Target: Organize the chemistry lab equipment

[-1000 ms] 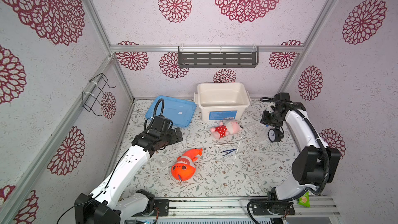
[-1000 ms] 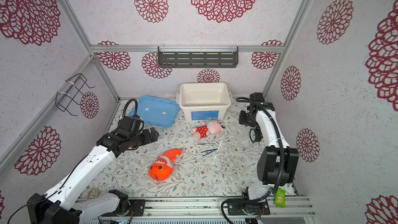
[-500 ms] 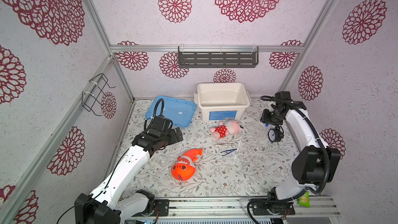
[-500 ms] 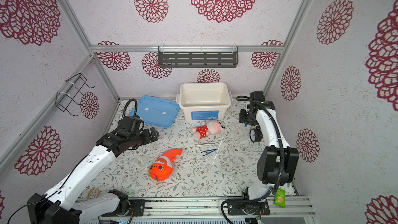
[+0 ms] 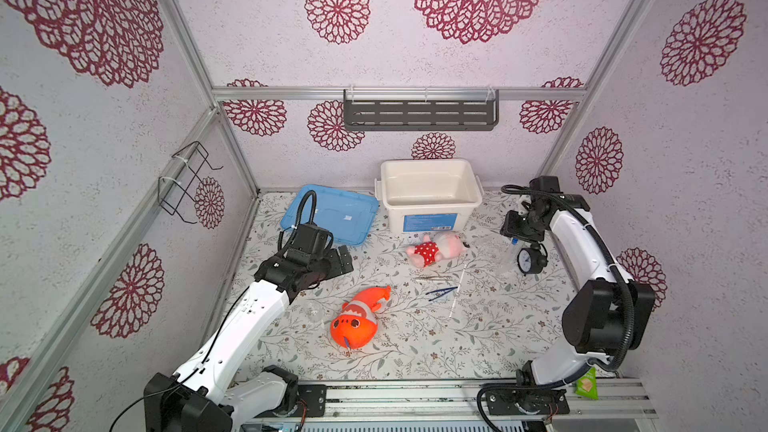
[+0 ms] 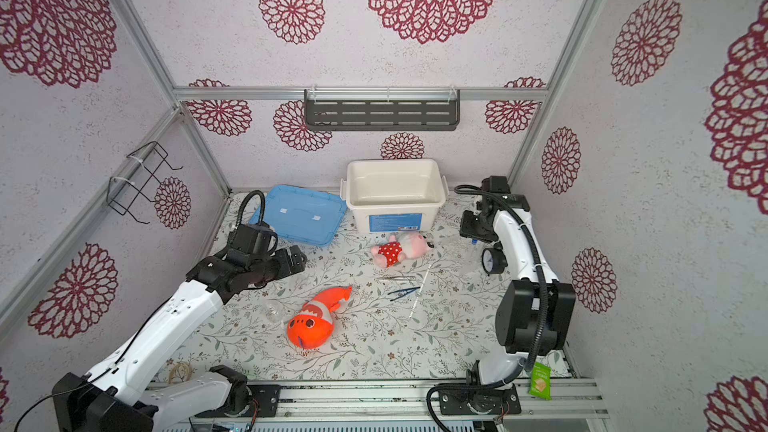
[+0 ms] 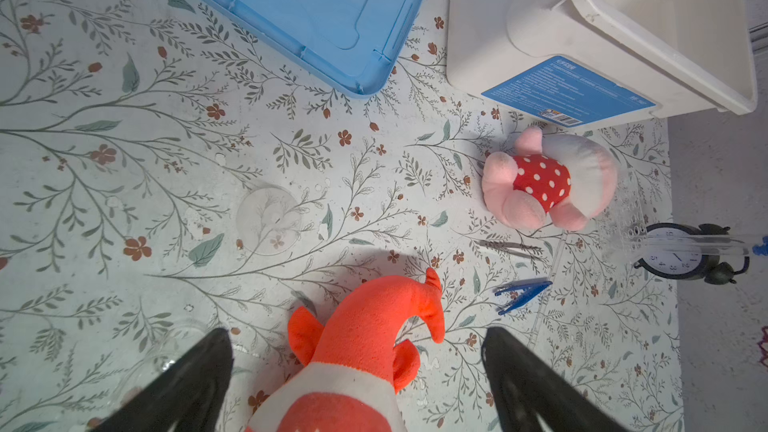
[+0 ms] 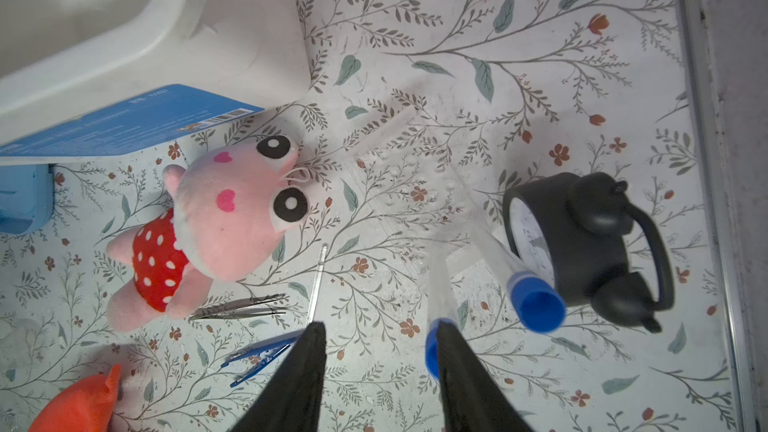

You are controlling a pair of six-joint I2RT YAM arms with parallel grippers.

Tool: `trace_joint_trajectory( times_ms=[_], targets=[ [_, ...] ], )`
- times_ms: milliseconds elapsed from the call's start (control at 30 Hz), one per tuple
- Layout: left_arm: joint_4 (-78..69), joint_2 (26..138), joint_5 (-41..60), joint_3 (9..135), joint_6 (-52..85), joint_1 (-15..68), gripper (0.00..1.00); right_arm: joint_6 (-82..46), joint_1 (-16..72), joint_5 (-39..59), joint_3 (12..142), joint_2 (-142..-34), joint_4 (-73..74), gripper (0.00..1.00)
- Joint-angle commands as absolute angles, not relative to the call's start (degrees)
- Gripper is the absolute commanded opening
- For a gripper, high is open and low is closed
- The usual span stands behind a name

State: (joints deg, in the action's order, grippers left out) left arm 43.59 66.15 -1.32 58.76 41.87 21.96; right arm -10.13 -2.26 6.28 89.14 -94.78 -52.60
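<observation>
Right wrist view: the right claw [image 8: 380, 326] hangs over the flowered desk [image 8: 540, 56] with its jaws about half apart, and nothing is clamped between them. One clear blue-capped tube [image 8: 436, 284] stands slanted just beside one finger. Its cap is partly hidden behind that finger, and I cannot tell if they touch. The second blue-capped tube [image 8: 498, 251] leans a little further out on the same side of the claw, with its cap in front of a black alarm clock [image 8: 582, 243]. The lower ends of both tubes meet a clear rack with holes [image 8: 407, 184], which lies ahead of the fingertips.

On the other side of this claw, near the other finger, lie the dark blue tweezers [image 8: 262, 353]. Just beyond them are the thin white rod [image 8: 316, 284] and the slim metal tool [image 8: 241, 307]. Beyond these lies the pink plush doll [image 8: 232, 218], near the white bin [image 8: 232, 35].

In the left wrist view the left claw [image 7: 356, 332] is opened wide and holds nothing. The orange plush fish [image 7: 365, 367] lies on the desk below the gap between its fingers. The clear round glassware [image 7: 268, 218] lies flat on the desk ahead of this claw, apart from the fish. The blue lid [image 7: 311, 14] is further ahead. In both top views the two claws are well apart.
</observation>
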Motion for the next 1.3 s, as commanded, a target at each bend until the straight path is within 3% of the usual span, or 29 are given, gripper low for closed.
trace_joint_trajectory(
  times_ms=[0, 1267],
  targets=[
    [42.5, 65.92, -1.52, 58.1, 42.35, 21.57, 0.97, -10.31, -2.46, 6.42, 90.86, -92.05, -53.7, 0.48],
    [41.76, 66.35, -1.22, 57.96, 42.36, 21.56, 0.97, -10.46, -2.46, 4.93, 90.52, -95.54, -53.35, 0.54]
  ],
)
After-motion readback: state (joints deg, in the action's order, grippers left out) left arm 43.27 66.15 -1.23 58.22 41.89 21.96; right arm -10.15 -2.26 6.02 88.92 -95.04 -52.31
